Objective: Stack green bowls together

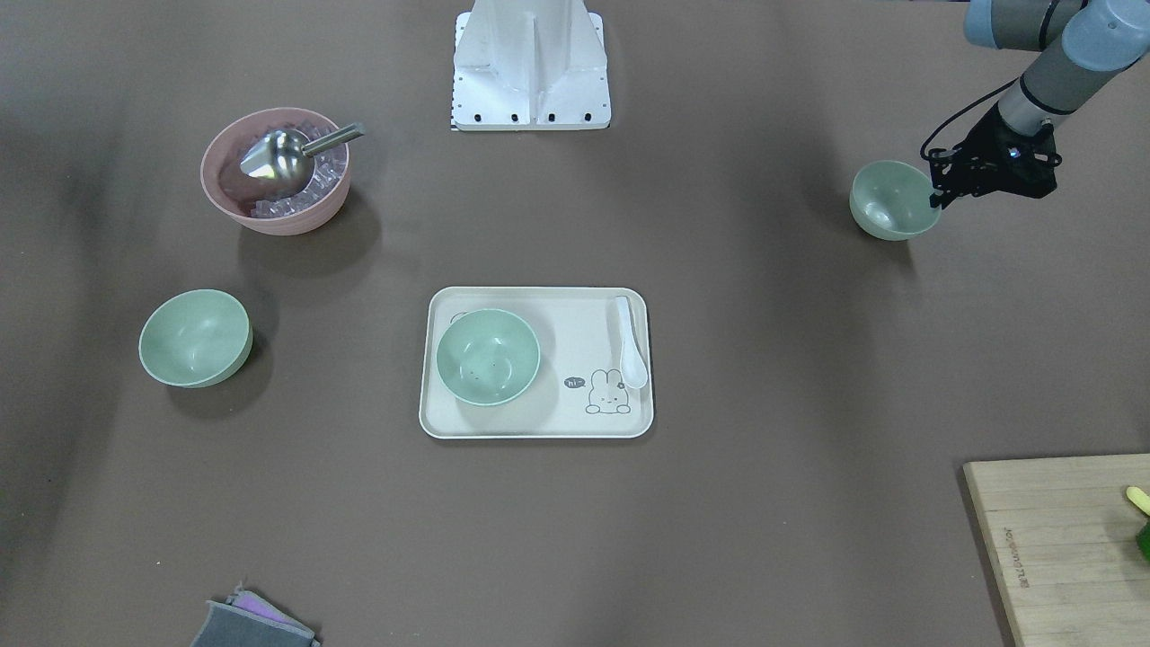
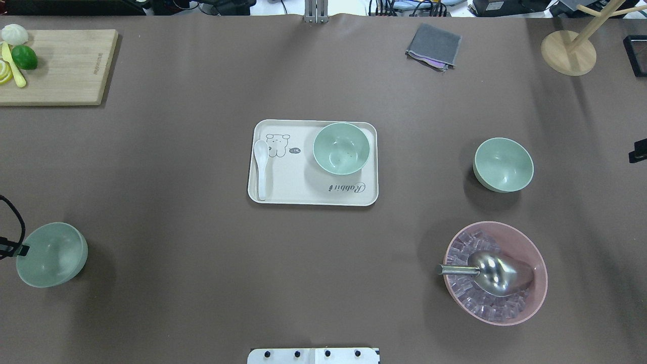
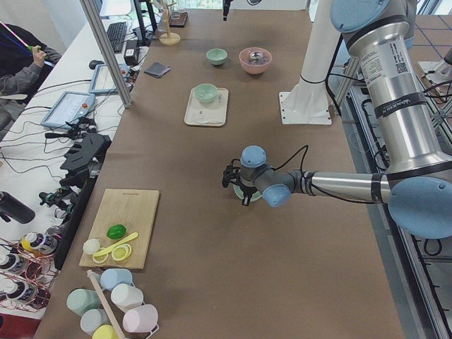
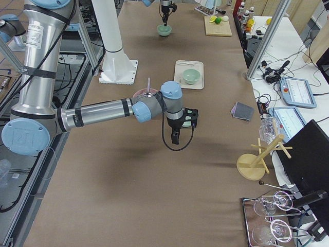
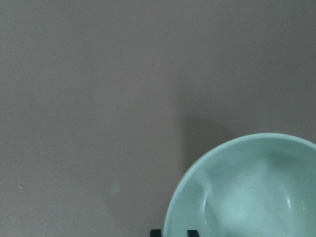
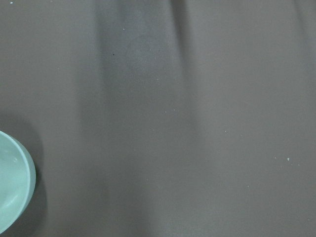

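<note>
Three pale green bowls show. One (image 2: 341, 148) stands on the cream tray (image 2: 288, 194), also in the front view (image 1: 488, 357). One (image 2: 503, 165) stands on the table at my right, also in the front view (image 1: 195, 338), and its edge shows in the right wrist view (image 6: 12, 192). The third (image 2: 51, 254) is at my far left, also in the front view (image 1: 889, 202). My left gripper (image 1: 939, 193) is closing on this bowl's rim; its fingertips (image 5: 156, 232) straddle the rim. Only a dark bit of my right gripper (image 2: 638, 151) shows, right of the right bowl; it is open.
A pink bowl (image 2: 525, 308) with ice cubes and a metal scoop (image 2: 493, 273) stands near the right bowl. A white spoon (image 2: 261, 167) lies on the tray. A cutting board (image 2: 55, 65), a grey cloth (image 2: 433, 45) and a wooden stand (image 2: 568, 50) are at the far edge.
</note>
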{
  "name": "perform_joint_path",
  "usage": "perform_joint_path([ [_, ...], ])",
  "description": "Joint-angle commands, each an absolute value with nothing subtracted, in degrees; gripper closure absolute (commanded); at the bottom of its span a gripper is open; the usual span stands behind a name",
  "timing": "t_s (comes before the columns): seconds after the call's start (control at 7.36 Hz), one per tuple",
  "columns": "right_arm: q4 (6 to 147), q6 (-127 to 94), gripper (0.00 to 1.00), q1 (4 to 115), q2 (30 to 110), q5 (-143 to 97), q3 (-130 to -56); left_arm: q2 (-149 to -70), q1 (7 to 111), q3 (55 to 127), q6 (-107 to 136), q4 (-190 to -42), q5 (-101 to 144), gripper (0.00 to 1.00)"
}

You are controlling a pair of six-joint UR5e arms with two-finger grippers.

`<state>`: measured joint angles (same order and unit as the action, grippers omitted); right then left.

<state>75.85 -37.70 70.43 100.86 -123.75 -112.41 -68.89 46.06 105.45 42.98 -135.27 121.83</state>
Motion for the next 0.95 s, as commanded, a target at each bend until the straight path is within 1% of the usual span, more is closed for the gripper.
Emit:
perform_joint_path([
  [0.0,75.8,-37.7,0.0,70.4,100.8,-123.7,-112.4,-68.8,46.1,105.6,43.0,-135.9,121.9,1.0],
  [0.41,75.8,-38.0,0.0,70.4,100.8,-123.8,-112.4,-69.7,47.1,108.9,43.2,-136.1,126.1,1.0],
  [0.54,75.8,-38.1,0.0,70.4,100.7,-124.0,-112.4,-71.8,47.7,109.7,44.1,-135.7,127.2,1.0],
  [0.68,75.8,-38.1,0.0,70.4,100.5,-124.0,-112.4,-75.5,48.1,110.5,44.2,-131.7,127.1,1.0],
  [0.81,75.8,-38.2,0.0,70.3,100.5,-124.0,-112.3,-79.7,48.6,112.7,44.7,-124.5,126.7,1.0],
])
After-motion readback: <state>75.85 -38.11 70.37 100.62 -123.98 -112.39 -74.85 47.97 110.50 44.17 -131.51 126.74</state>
